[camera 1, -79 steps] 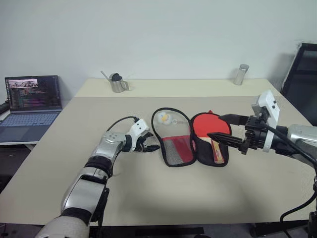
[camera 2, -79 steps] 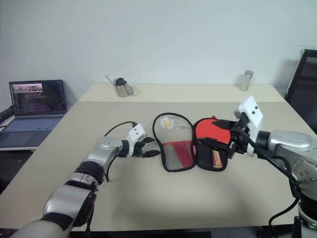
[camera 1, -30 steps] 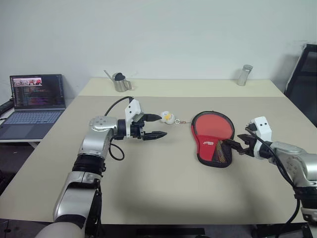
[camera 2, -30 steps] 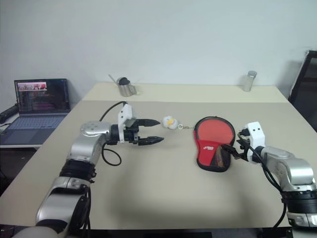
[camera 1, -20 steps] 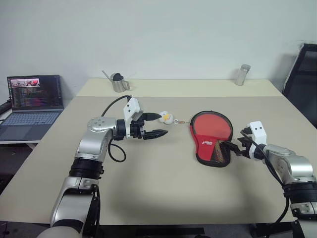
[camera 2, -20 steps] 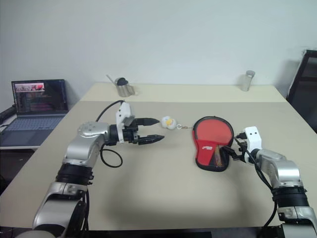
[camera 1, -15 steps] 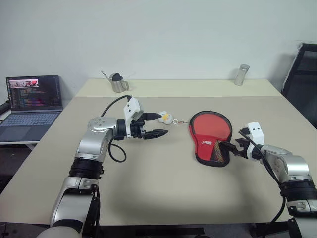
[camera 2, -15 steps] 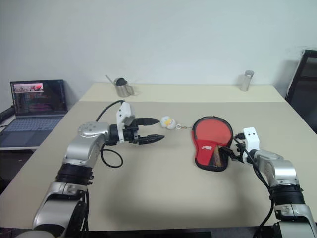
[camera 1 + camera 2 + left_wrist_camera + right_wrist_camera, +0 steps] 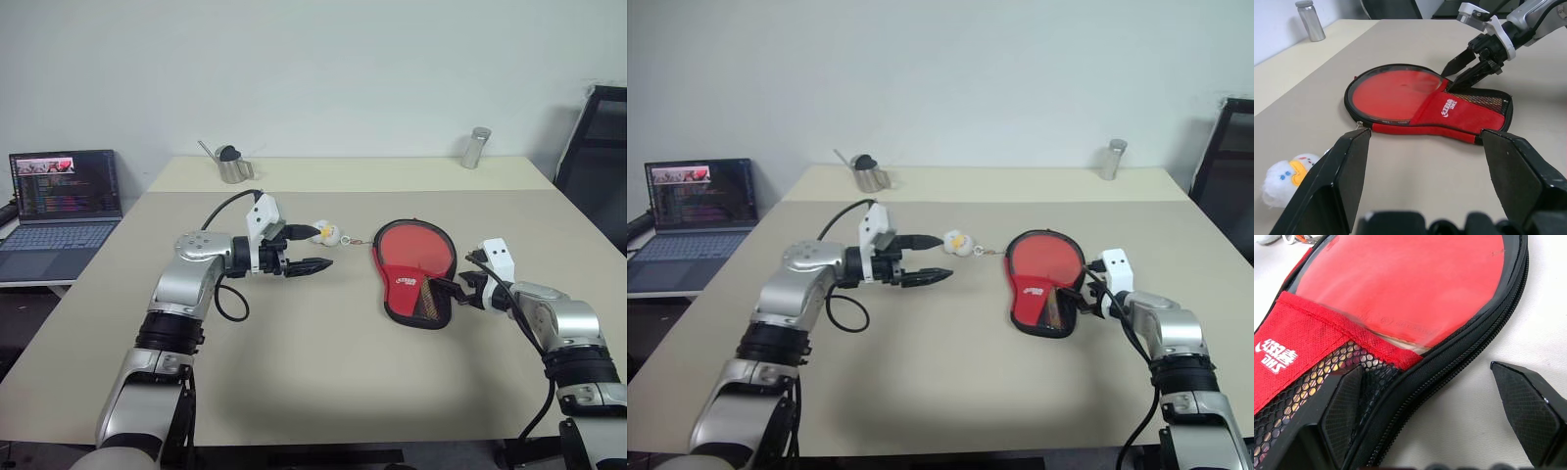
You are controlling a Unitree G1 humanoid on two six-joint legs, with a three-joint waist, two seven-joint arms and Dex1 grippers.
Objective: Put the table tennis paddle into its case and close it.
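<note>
Our right gripper (image 9: 448,290) is sitting right at the handle end of the case (image 9: 414,271), fingers spread wide and clamped on nothing. In the right wrist view one finger (image 9: 1344,401) hangs over the black mesh pocket (image 9: 1308,391) and the other finger (image 9: 1528,406) is off to the side over bare table (image 9: 323,362), so the zipped edge of the case runs between them. Can't tell if that first finger actually touches the mesh.

Left gripper (image 9: 313,248) is also spread open with nothing in it, held above the table well to the left of the case, pointing toward it. Just past its fingertips there's a small white fluffy duck charm (image 9: 328,233), joined to the top of the case by a short chain.

The case lies flat mid-table, folded shut, red side up with the white print. The table tennis paddle (image 9: 1415,284) is inside, its red face showing through the clear round window.

Also around: laptop (image 9: 61,201), metal pitcher (image 9: 231,164), metal shaker (image 9: 475,147).
</note>
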